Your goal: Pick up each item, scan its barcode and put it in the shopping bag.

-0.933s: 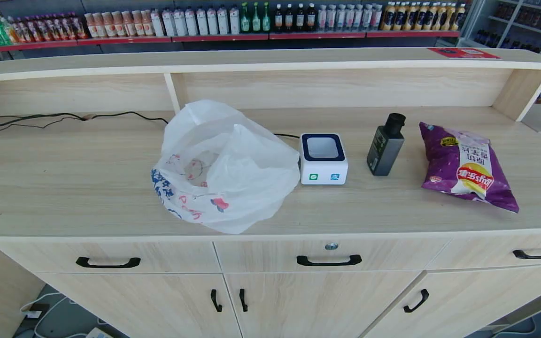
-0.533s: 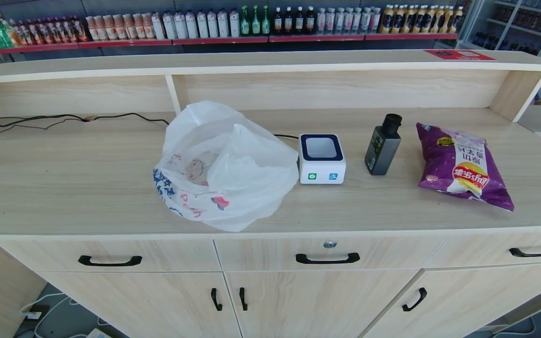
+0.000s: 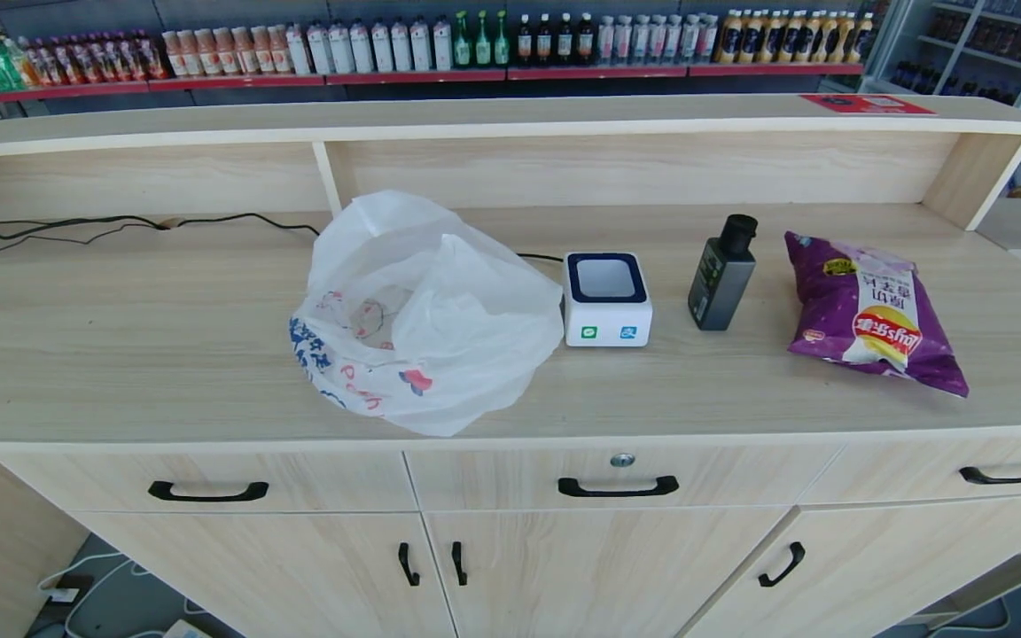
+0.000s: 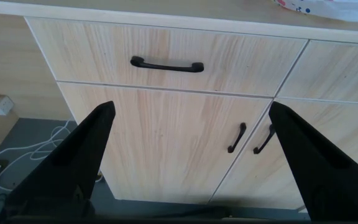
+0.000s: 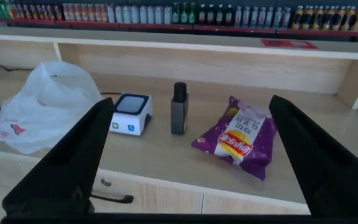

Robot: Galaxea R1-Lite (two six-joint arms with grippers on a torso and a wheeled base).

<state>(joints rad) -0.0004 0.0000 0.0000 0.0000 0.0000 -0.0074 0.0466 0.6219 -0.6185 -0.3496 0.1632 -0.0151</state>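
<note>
I am standing at the counter (image 3: 120, 354), with the shopping bag (image 3: 426, 310) slumping at 9 o'clock of the scanner (image 3: 607, 299). The purple crisp packet (image 3: 869, 315) is lying flat far out at 3 o'clock, its long axis running from 11 to 5. The dark bottle (image 3: 723, 275) is standing upright between it and the scanner. Both items are sitting on my right side, so my right gripper (image 5: 191, 99), jaws spread wide and holding nothing, is the nearer. My left gripper (image 4: 191, 107), equally spread and empty, is hanging low before the drawers (image 4: 166, 56). Against the earlier frame my head camera is sitting slightly differently and my right gripper is higher; nothing on the counter is lying elsewhere.
</note>
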